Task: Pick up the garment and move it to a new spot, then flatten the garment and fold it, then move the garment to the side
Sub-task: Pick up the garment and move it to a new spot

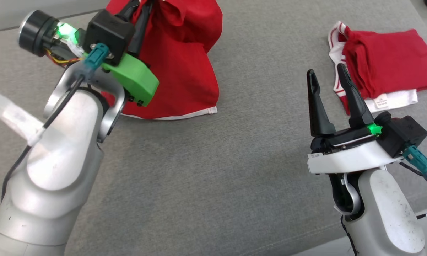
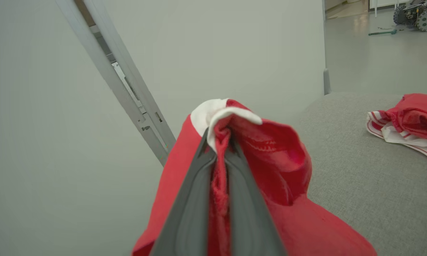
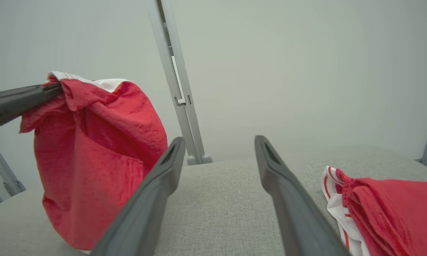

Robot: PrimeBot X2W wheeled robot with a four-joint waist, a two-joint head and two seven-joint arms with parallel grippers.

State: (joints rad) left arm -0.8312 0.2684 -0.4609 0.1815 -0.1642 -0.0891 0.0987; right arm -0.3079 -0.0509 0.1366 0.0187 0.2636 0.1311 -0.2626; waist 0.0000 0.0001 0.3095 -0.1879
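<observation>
Across the scene from near to far stretches a grey fabric-covered surface point(image 1: 206, 170), and a plain pale wall point(image 2: 234, 42) rises beyond its far edge. A slanted metal post point(image 3: 174, 78) stands against that wall.

At the far left hangs the garment point(image 1: 185, 71), a red piece with a white hem point(image 1: 185, 114). Its upper part is bunched and lifted off the surface. Its lower edge rests on the grey fabric, with the hem lying along the near side.

At the far right a folded pile point(image 1: 387, 71) of red and white cloth lies flat, well apart from the hanging garment.

The left gripper point(image 2: 219, 140) is clenched on the bunched top of the garment. In the left wrist view red cloth and a white fold are squeezed between the two dark fingers point(image 2: 192, 199) and spill out past their tips. A green cover point(image 1: 135, 76) sits on that wrist.

The right gripper point(image 1: 326, 71) sits at the near right, released and empty, its fingers spread wide and pointing away toward the far side. It is just beside the left edge of the folded pile; no fingertip touches the cloth.

A small white label point(image 1: 381, 101) with print too small to read lies on the near edge of the pile.
</observation>
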